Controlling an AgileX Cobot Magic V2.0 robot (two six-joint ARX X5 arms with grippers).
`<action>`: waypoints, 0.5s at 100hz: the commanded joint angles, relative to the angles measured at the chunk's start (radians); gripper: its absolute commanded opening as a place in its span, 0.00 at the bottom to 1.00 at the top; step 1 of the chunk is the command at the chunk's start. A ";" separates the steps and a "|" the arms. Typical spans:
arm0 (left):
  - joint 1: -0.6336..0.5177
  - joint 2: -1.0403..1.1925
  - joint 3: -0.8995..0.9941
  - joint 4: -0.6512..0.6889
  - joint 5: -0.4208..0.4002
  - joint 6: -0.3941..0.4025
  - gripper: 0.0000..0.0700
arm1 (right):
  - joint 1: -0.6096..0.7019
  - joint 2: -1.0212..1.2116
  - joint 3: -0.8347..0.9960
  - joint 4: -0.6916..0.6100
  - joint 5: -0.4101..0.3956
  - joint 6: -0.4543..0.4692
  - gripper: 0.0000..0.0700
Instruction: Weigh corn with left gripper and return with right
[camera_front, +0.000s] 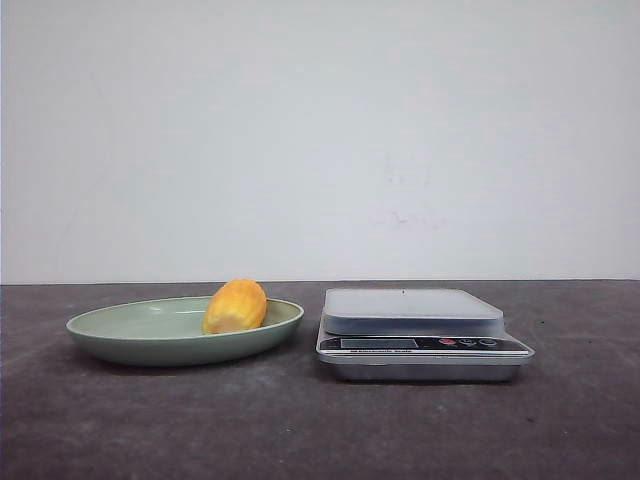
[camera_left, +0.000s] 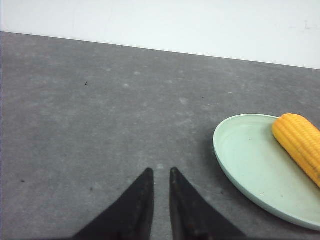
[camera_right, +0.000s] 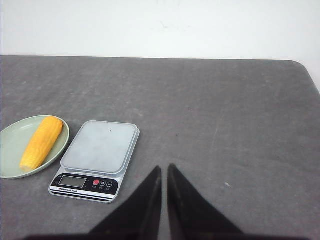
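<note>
The corn (camera_front: 236, 306), a yellow-orange cob, lies in the right half of a pale green plate (camera_front: 120, 345) on the dark table. A silver kitchen scale (camera_front: 412, 310) stands just right of the plate, with nothing on its platform. Neither gripper shows in the front view. In the left wrist view my left gripper (camera_left: 161, 171) is shut and empty over bare table, left of the plate (camera_left: 250, 160) and the corn (camera_left: 300, 142). In the right wrist view my right gripper (camera_right: 164, 167) is shut and empty, to the right of the scale (camera_right: 100, 147), the plate (camera_right: 10, 150) and the corn (camera_right: 42, 141).
A white wall stands behind the table's far edge. The table's rounded far right corner (camera_right: 300, 64) shows in the right wrist view. The scale's display and buttons (camera_front: 420, 343) face the front.
</note>
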 joint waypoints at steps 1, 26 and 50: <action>0.001 -0.001 -0.018 -0.005 0.002 0.017 0.02 | 0.003 0.000 0.016 0.011 0.001 0.011 0.02; 0.001 -0.001 -0.018 -0.005 0.002 0.017 0.02 | 0.003 0.000 0.016 0.011 0.001 0.011 0.02; 0.001 -0.001 -0.018 -0.005 0.002 0.017 0.02 | -0.034 -0.009 0.007 0.080 0.047 -0.060 0.02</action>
